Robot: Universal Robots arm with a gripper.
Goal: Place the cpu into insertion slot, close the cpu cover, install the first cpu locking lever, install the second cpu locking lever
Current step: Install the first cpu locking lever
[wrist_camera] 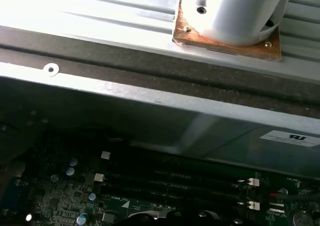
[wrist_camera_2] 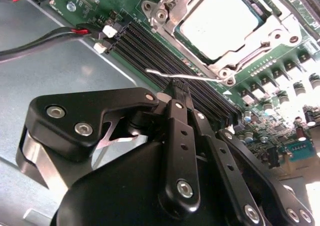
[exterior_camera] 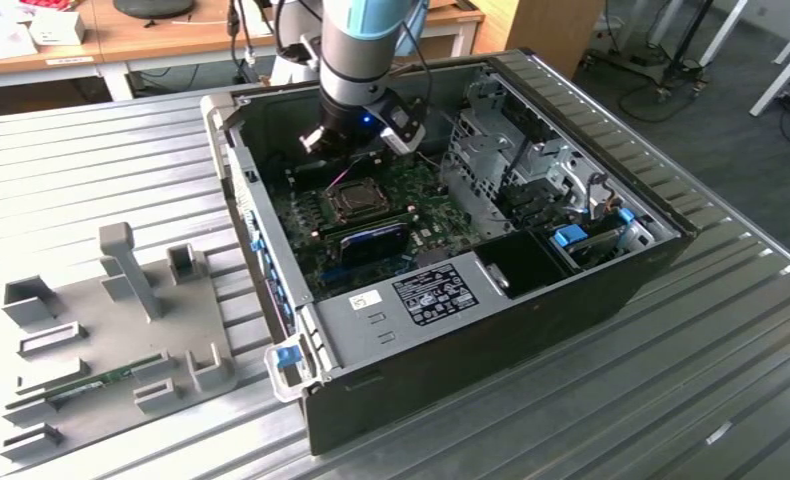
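The cpu (wrist_camera_2: pixel 220 17), with its dull grey top, lies in the insertion slot (exterior_camera: pixel 356 202) on the green board. The cpu cover (wrist_camera_2: pixel 272 34) lies flat over it, framing the chip. A thin silvery locking lever (wrist_camera_2: pixel 186 76) sticks out from the socket's corner, across the black memory slots (wrist_camera_2: pixel 150 48). My gripper (wrist_camera_2: pixel 179 85) is inside the case with its fingers shut together. Its tips sit right at this lever, and I cannot tell if they touch it. In the exterior view the gripper (exterior_camera: pixel 347 166) hangs just behind the socket.
The open computer case (exterior_camera: pixel 635 270) lies on a ribbed metal table. A drive cage (exterior_camera: pixel 529 160) stands at the exterior view's right, and a labelled grey box (exterior_camera: pixel 422 295) sits at the near end. Black and red cables (wrist_camera_2: pixel 60 33) run beside the memory slots. A grey fixture plate (exterior_camera: pixel 102 330) lies at the exterior view's left.
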